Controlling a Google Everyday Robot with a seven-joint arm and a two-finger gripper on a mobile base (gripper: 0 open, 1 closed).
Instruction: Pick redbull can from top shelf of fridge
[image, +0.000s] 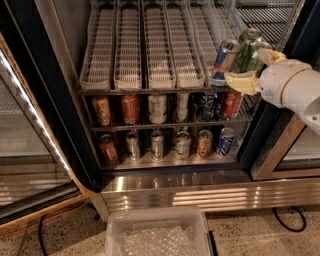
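Observation:
The redbull can (224, 61), slim, blue and silver, stands tilted at the front right end of the top shelf (150, 65), a sloped rack with white slotted lanes. A wider green can (248, 49) stands just right of it. My gripper (246, 66), pale yellow on a white arm, reaches in from the right. It sits at these two cans, around the green can's lower part and touching the redbull can's right side. The fridge (200, 192) has a black frame and a ribbed steel base.
Two flat wire racks below hold rows of cans (157, 107), among them a short blue-and-white can (226, 141). The open glass door (30, 150) stands at the left. A clear plastic bin (160, 235) lies on the floor in front. A cable (290, 225) lies at the right.

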